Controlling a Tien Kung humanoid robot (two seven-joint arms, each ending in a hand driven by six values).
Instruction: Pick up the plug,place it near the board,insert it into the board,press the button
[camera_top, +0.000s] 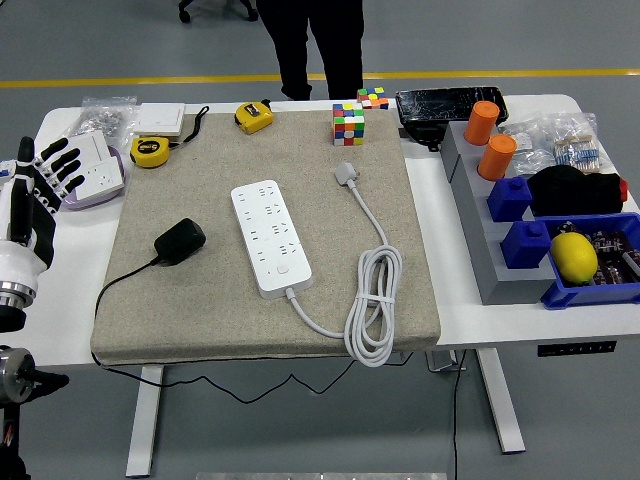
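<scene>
A mat covers the table middle. On it the board lies central, the plug to its left, a coiled cable to its right. Near the mat's far edge stand cubes. Bins sit right; the left hand hangs at the left edge

Rough cloth mat, glossy plastic board
</scene>
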